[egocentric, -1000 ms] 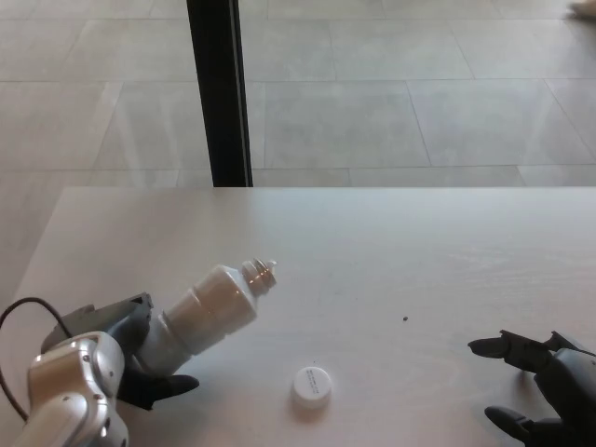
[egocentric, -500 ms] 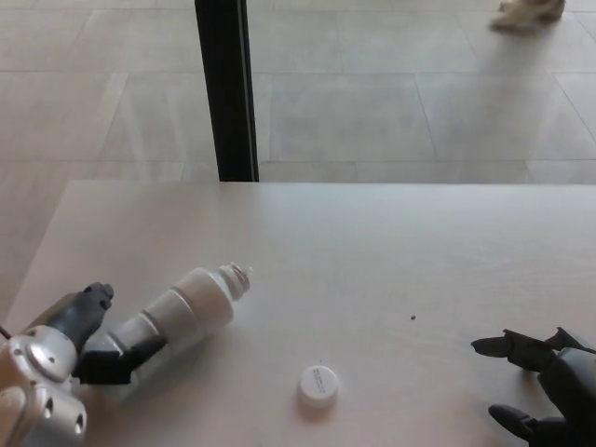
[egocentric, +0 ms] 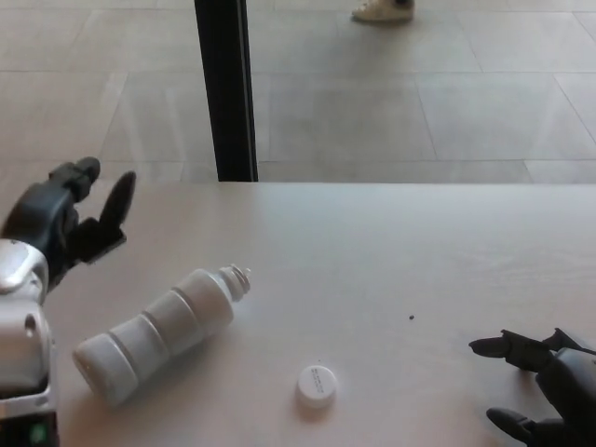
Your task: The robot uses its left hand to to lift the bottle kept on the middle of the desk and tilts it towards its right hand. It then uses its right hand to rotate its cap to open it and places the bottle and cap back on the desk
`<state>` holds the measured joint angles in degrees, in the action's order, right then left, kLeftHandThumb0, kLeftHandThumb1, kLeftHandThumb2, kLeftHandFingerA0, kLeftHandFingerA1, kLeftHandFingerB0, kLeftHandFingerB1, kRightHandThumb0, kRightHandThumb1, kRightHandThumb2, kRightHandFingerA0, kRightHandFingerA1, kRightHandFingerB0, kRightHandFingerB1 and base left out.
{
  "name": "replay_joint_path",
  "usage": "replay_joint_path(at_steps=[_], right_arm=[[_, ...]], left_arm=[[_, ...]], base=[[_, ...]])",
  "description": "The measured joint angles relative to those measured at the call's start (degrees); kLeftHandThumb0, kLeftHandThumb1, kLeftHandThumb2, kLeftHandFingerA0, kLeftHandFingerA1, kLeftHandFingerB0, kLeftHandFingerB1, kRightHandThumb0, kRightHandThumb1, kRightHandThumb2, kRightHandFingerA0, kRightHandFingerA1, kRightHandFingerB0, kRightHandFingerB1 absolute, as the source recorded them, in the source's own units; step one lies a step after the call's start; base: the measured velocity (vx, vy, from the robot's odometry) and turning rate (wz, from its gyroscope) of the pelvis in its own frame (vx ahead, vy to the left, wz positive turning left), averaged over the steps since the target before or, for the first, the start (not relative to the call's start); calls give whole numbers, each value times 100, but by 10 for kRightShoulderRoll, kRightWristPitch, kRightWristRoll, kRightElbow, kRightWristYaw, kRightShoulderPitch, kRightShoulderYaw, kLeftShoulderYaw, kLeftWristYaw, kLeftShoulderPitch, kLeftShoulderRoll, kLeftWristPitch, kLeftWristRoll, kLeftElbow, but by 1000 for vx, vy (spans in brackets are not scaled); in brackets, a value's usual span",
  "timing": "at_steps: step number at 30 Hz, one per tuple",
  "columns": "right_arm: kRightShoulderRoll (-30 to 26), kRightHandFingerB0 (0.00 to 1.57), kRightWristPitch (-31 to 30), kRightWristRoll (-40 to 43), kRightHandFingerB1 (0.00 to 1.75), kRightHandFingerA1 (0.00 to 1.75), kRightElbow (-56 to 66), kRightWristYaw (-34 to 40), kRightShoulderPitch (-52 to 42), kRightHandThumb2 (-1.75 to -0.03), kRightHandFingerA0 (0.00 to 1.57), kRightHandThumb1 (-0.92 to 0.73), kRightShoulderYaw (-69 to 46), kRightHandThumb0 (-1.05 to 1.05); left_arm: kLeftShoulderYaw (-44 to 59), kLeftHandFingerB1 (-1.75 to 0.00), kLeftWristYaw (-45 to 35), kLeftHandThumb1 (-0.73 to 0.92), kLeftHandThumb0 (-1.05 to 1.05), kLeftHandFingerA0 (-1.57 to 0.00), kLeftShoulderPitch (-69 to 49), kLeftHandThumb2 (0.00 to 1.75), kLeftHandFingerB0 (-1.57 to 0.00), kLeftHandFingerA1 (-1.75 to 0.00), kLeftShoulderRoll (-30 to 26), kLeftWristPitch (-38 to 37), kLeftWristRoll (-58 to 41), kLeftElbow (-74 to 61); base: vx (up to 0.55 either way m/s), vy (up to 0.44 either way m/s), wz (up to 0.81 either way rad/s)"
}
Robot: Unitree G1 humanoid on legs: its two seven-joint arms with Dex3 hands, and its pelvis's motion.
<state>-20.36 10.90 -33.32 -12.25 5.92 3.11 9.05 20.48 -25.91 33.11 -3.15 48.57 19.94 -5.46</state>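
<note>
Bottle [egocentric: 158,331], white and uncapped, is seen lying on its side on the table [egocentric: 391,251], its cap [egocentric: 316,385] just beside it. The left hand [egocentric: 70,219] is raised clear, fingers spread; the right hand [egocentric: 545,386] is likewise spread, empty

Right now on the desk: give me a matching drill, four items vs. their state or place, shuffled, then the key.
Items:
1. bottle
2. cap
3. left hand
4. right hand

States:
A. open, raised above the desk's left edge
B. lying on its side, uncapped
C. open, low at the desk's right near corner
D. loose on the desk, right of the bottle

Pairs: 1-B, 2-D, 3-A, 4-C
</note>
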Motion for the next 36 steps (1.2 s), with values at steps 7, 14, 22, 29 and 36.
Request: replay_joint_path(at_steps=[7, 14, 22, 29, 36], right_arm=[[-4, 41, 2, 2, 40, 104, 0, 1, -1, -59, 14, -65, -3, -45], [-55, 44, 8, 49, 34, 64, 26, -23, -17, -58, 30, -58, -109, -42], [-127, 51, 6, 105, 66, 82, 36, -56, -24, -90, 33, -47, -254, -75], [-182, 44, 3, 147, 80, 131, 29, -77, -49, -59, 26, -61, -391, -90], [-181, 43, 4, 185, 86, 155, -35, -78, -100, -96, 149, -36, -510, -73]], left_arm=[[108, 0, 8, 92, -105, 0, 11, 123, 0, -13, 11, 32, -61, -40], [236, -25, -1, 65, -105, 0, -71, 112, 0, -32, -48, 38, -103, -31], [358, -12, -6, 74, -104, 0, -179, 83, 0, 0, -106, 38, -125, 23], [463, -37, -6, 65, -105, 0, -264, 117, 0, -36, -131, 32, -149, 99], [553, -39, 4, 70, -94, 0, -332, 122, 0, -40, -146, 1, -176, 224]], base=[[0, 0, 0], [0, 0, 0], [0, 0, 0], [0, 0, 0], [0, 0, 0]])
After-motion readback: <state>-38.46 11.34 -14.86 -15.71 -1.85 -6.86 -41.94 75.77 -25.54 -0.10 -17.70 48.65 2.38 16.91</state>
